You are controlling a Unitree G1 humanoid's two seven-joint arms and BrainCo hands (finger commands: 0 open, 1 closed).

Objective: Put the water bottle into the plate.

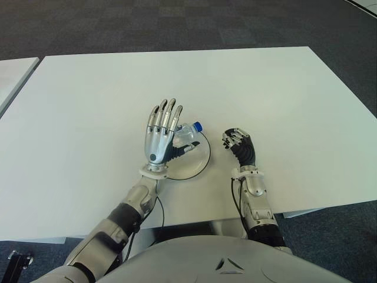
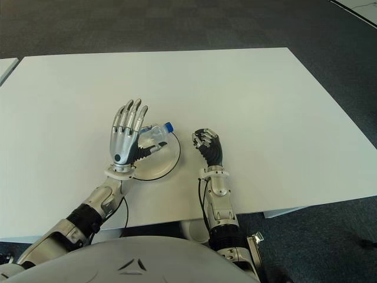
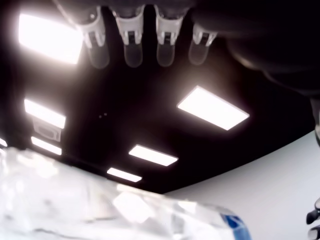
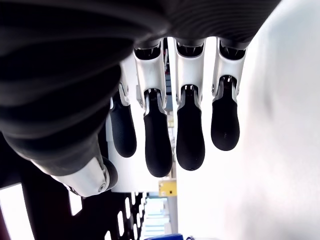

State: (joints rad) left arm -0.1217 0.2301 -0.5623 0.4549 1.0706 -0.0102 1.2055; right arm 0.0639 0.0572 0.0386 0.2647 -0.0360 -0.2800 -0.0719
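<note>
A clear water bottle (image 1: pixel 187 134) with a blue cap (image 1: pixel 198 125) lies tilted over the far left part of the white plate (image 1: pixel 193 163), cap pointing right and away from me. My left hand (image 1: pixel 160 134) stands upright just left of it, palm against the bottle's side and fingers (image 3: pixel 132 47) stretched straight and spread, not wrapped round it. The left wrist view shows the bottle (image 3: pixel 100 210) below the extended fingers. My right hand (image 1: pixel 237 143) shows on the table right of the plate, its fingers (image 4: pixel 190 130) curled with nothing in them.
The white table (image 1: pixel 283 100) stretches wide on all sides of the plate. Its near edge runs under my forearms, well behind my wrists. A second white table corner (image 1: pixel 15 73) shows at the far left, with dark carpet (image 1: pixel 177 23) beyond.
</note>
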